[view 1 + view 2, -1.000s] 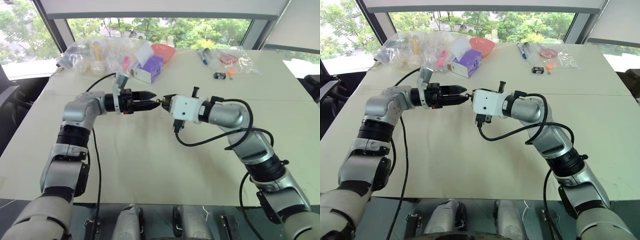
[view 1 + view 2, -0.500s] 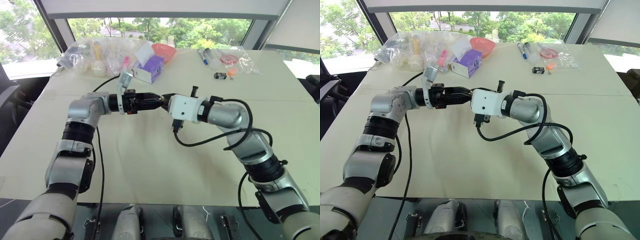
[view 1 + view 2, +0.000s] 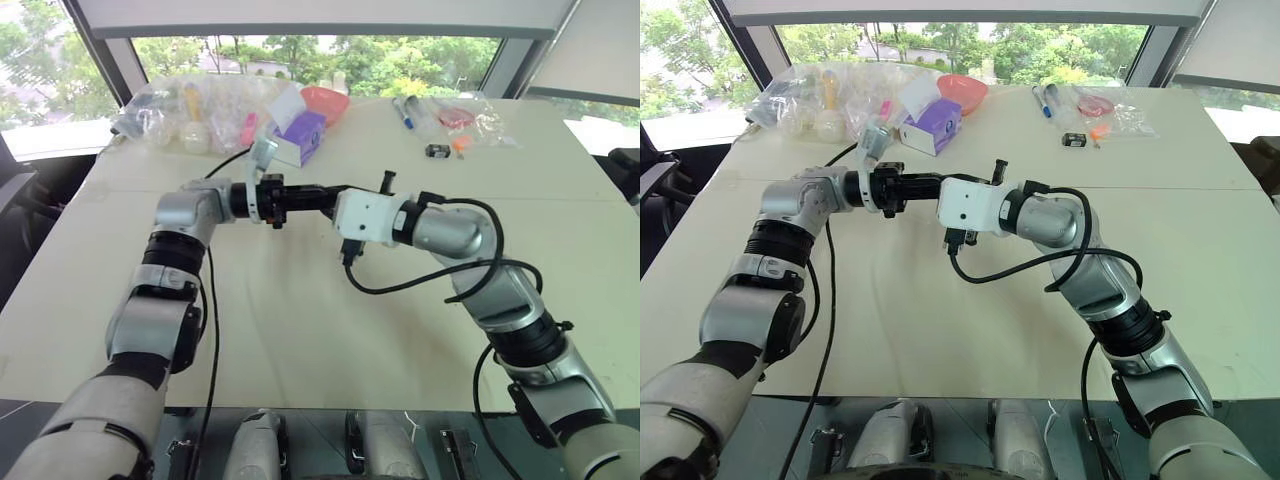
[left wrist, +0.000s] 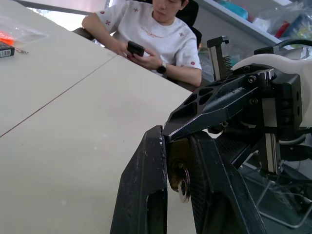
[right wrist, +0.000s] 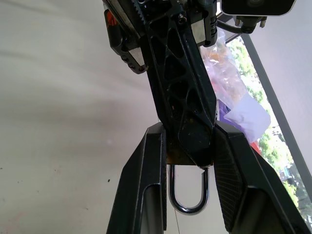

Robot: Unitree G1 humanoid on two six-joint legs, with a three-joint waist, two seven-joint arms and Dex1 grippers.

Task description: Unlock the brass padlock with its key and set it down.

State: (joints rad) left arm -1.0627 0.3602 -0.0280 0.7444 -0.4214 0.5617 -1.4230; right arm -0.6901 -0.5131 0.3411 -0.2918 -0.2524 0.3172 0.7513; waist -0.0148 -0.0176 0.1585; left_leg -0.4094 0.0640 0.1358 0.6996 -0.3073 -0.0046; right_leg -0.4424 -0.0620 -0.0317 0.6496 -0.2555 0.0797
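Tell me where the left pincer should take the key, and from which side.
Take the key by its flat round ring end, the part that sticks out of the brass padlock. Come in level from the side facing the right pincer, which clamps the padlock body with the shackle between its fingers.

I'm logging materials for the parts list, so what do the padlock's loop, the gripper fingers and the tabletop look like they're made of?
The brass padlock: its shackle loop looks like polished steel, silvery with bright reflections; the body between the fingers shows dull yellow, likely brass. The right gripper fingers look like matte black moulded plastic, though coated metal is possible. The table looks matte beige, probably laminate.
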